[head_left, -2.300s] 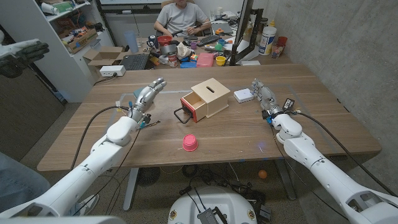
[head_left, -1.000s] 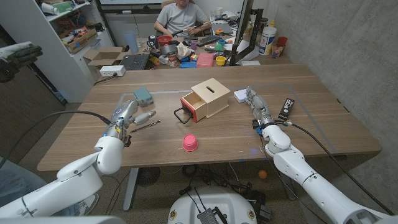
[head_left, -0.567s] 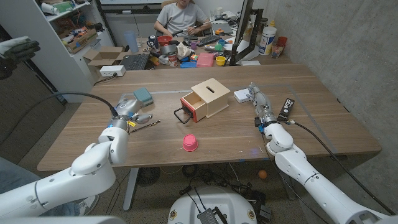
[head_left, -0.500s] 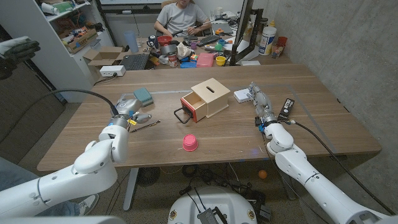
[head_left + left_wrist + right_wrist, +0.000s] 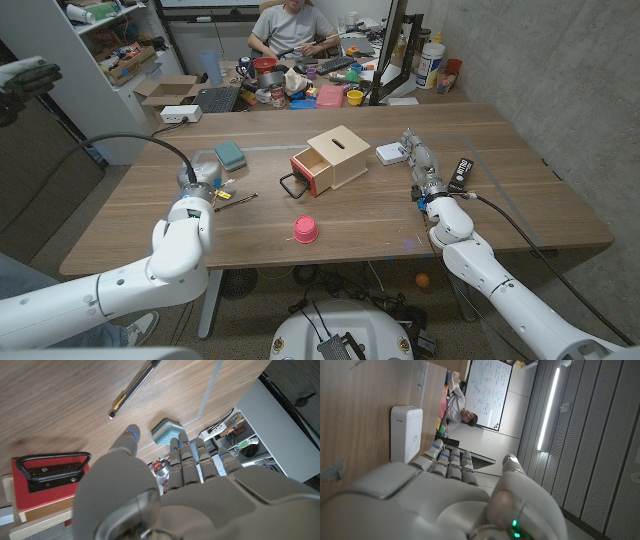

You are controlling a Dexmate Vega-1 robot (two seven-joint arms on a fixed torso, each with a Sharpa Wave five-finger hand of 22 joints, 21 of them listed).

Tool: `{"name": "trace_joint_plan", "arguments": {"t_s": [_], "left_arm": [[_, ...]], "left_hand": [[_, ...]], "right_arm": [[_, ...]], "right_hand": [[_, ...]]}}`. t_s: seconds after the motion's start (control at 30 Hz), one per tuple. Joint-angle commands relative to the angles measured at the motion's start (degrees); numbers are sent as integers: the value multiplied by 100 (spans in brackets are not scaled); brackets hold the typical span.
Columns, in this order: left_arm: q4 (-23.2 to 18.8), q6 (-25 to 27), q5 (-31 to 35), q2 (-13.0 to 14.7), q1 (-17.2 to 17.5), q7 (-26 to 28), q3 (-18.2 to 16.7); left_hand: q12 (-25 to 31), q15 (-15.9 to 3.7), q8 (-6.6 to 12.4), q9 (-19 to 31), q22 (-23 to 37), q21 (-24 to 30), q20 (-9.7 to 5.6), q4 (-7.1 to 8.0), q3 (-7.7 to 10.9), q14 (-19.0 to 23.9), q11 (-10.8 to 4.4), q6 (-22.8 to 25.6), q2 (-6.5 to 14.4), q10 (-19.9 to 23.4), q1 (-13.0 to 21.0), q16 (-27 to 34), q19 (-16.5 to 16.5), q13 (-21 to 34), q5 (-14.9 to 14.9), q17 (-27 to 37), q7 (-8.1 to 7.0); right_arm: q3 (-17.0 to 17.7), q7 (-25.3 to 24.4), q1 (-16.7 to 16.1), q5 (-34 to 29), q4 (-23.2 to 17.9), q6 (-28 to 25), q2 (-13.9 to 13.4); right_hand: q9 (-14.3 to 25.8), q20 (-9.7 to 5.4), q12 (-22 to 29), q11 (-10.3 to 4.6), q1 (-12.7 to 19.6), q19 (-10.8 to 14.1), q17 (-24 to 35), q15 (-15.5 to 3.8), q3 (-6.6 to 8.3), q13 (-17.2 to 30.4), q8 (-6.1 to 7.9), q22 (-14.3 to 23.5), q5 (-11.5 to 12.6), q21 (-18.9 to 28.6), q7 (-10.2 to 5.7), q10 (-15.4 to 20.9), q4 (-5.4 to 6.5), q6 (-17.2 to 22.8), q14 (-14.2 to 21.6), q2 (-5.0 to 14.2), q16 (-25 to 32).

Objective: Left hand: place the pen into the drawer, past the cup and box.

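The left hand (image 5: 165,490) hovers open above the desk (image 5: 500,210), empty, beside the pen (image 5: 135,387); the drawer (image 5: 312,168) stands open.

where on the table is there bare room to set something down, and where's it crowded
Bare wood runs along the near edge on either side of the pink cup, and across the far strip behind the wooden drawer box. It's crowded around the left hand, with the pen and teal box close by.
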Motion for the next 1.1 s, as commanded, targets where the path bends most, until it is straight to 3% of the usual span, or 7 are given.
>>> {"name": "trace_joint_plan", "arguments": {"t_s": [0.03, 0.27, 0.5, 0.63, 0.73, 0.97, 1.1], "left_arm": [[350, -38, 465, -445, 511, 216, -268], [347, -602, -570, -665, 1318, 834, -1604], [561, -1001, -1295, -895, 1458, 1150, -2116], [741, -1133, -1546, -936, 1337, 1181, -2068], [880, -1121, -1607, -880, 1113, 1059, -1847], [1037, -796, -1247, -534, 85, 83, -751], [1067, -754, -937, -481, -212, -264, -406]], "left_hand": [[4, -71, 15, 22, 16, 60, 3, -63, -9, 130, 20, 113, -14, 143, 148, 60, 59, 1, -36, -2, 87], [6, -123, 8, 25, 19, 89, 5, -67, -25, 183, -58, 169, -30, 211, 206, 67, 118, 2, -50, -4, 51], [-8, -160, -7, 29, 21, 109, 7, -59, -41, 206, -105, 192, -40, 227, 237, 65, 164, 4, -59, -5, -11], [-7, -170, -5, 30, 22, 117, 8, -48, -49, 223, -126, 224, -41, 255, 241, 68, 183, 5, -63, -2, -17], [6, -176, 6, 32, 23, 124, 9, -38, -55, 253, -158, 285, -38, 317, 250, 73, 203, 6, -67, 0, -36], [27, -175, 36, 33, 23, 128, 11, -31, -60, 260, -209, 437, -30, 446, 292, 65, 223, 9, -71, 1, -63], [22, -172, 37, 34, 22, 125, 12, -30, -61, 260, -221, 471, -28, 467, 313, 62, 220, 9, -75, 1, -77]], "right_arm": [[-6, 28, -22, 23, 14, 49, 10], [-18, -16, -42, 17, -4, -20, 4], [-48, -94, -26, -30, -64, -171, -20], [-51, -168, -35, -38, -85, -248, -11], [-53, -195, -33, -37, -60, -252, 15], [-38, -205, 31, -44, 123, -32, 155], [-30, -174, 44, -21, 174, 27, 182]], "right_hand": [[18, 19, 47, 18, -54, -24, 9, 24, -36, 19, 52, 13, 25, -35, -26, 64, -2, 28, 12, -25, 50], [19, 25, 48, 20, -54, -22, 6, 24, -42, 19, 53, 14, 30, -47, -25, 65, -7, 34, 16, -27, 49], [19, 24, 50, 18, -56, -21, 4, 27, -46, 20, 54, 14, 33, -57, -27, 70, -8, 39, 13, -23, 47], [20, 21, 51, 20, -57, -23, 3, 29, -49, 20, 54, 15, 34, -63, -28, 73, -9, 42, 16, -25, 48], [20, 25, 51, 25, -56, -25, 2, 24, -50, 20, 54, 15, 35, -69, -33, 72, -11, 44, 20, -24, 48], [20, 27, 50, 23, -68, -28, 3, 23, -61, 20, 54, 16, 36, -81, -36, 70, -9, 46, 24, -28, 49], [21, 32, 49, 21, -73, -35, 3, 22, -66, 20, 55, 17, 37, -90, -45, 66, -8, 52, 23, -30, 48]]}}
